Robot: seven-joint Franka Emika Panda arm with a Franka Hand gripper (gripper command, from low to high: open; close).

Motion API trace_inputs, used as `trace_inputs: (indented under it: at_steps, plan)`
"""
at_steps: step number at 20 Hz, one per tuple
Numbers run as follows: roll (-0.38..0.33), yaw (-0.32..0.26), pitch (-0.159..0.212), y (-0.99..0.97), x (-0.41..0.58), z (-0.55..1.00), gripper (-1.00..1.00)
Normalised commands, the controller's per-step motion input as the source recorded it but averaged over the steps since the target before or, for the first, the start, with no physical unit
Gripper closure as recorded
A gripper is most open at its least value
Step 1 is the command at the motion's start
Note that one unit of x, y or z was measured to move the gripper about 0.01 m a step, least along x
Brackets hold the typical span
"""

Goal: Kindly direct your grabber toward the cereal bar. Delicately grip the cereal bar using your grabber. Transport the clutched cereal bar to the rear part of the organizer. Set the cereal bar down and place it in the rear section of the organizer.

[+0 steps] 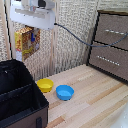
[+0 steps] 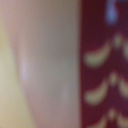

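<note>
Exterior view shows the tool (image 1: 31, 29) high at the exterior view's upper left, a white boxy head with the cereal bar (image 1: 27, 42) hanging directly beneath it, lifted well clear of the desk (image 1: 90, 100) and above the rear part of the organizer (image 1: 20, 95). Only one of its fingers shows, in front of the package, so how wide they stand cannot be read directly; since the bar hangs under the head with nothing else touching it, I judge the tool closed on its upper end.

That package is a small flat rectangular carton, yellow-orange with red and dark print. It looks light and fairly stiff, thin card that would dent under a hard squeeze, with a smooth printed skin that could slide between the pads. Its broad flat faces are the sensible place to pinch, near the top edge, with modest force. Hanging from one end, it may swing or tilt.

Wrist view is a close blur: a pale surface on one side, a dark red one with cream curved marks on the other, likely the carton's print pressed near the lens.

Below, the organizer is black soft-sided fabric with internal dividers, its walls likely to give if nudged. Beside it on the pale wooden planks sit a yellow bowl (image 1: 45, 85) and a blue bowl (image 1: 64, 92), smooth and round. A brown drawer cabinet (image 1: 111, 44) stands at the exterior view's right.
</note>
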Motion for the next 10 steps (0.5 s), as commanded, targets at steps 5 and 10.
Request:
trace_inputs:
  at_steps: [5, 10]
  plan:
    - [0.029, -0.066, 0.063, 0.80, 0.174, 0.26, 1.00]
    - [0.042, -0.085, 0.056, 0.76, 0.157, 0.25, 1.00]
